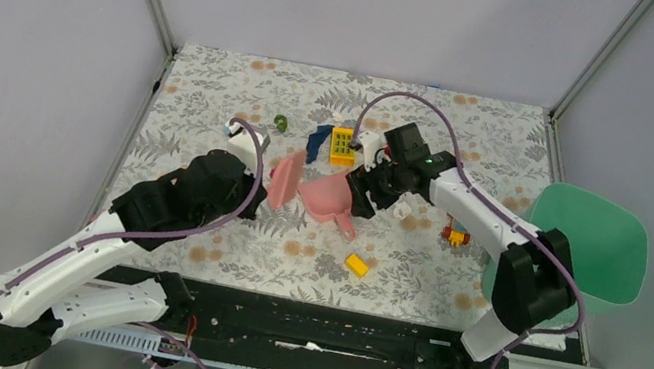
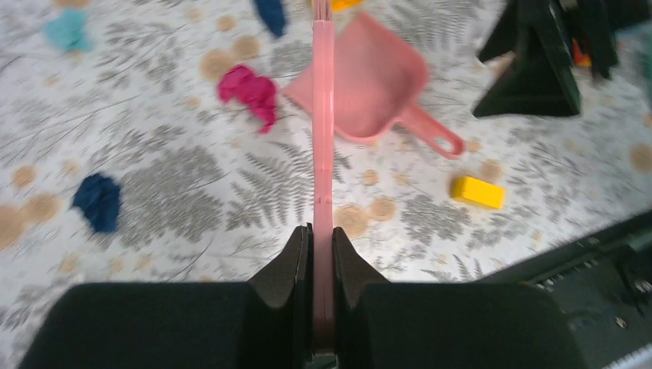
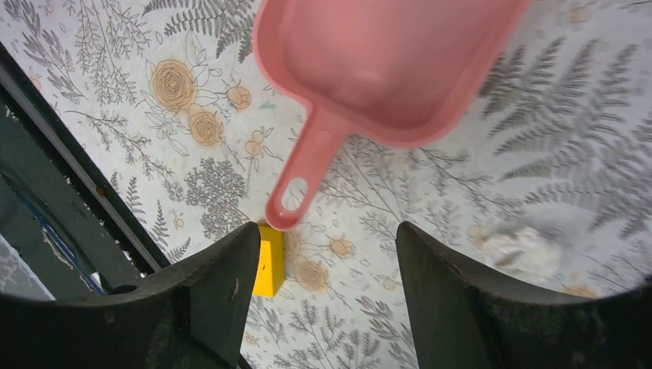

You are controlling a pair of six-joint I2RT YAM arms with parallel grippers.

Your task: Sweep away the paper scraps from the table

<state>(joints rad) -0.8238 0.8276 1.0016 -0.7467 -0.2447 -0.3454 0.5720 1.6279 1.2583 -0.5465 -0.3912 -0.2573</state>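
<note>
Paper scraps (image 2: pixel 247 91): lay loose on desk (image 2: pixel 192 177), magenta near empty dustpan (image 2: pixel 377 84), dark blue apart. Left claw (image 2: pixel 323 234) pinched brush (image 2: pixel 323 115); right claw (image 3: pixel 327 231) spread, holding nothing. Sweeping judged barely begun.

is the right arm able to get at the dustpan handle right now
Likely yes. The right gripper is open just above the dustpan handle, which lies bare on the table. The yellow block sits near its tip but apart from it.
</note>
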